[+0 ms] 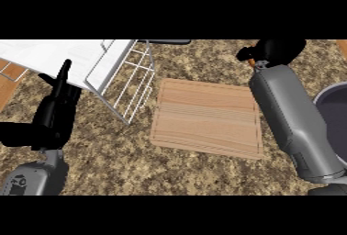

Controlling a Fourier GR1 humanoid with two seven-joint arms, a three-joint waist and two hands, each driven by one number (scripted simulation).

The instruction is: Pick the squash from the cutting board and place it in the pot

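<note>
Head view: the cutting board (207, 118) lies bare on the worktop (169, 170). The right hand (271, 49), beyond the board, is curled round something orange, probably the squash (251, 62), lifted for carrying to the pot (333, 110) at right. Its long axis is hidden. The left hand (54, 110) rests open, fingers straight.

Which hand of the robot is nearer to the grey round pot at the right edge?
Right. The right hand is up beyond the grey round pot, its forearm alongside the rim. The left hand rests far off, past the wooden cutting board.
</note>
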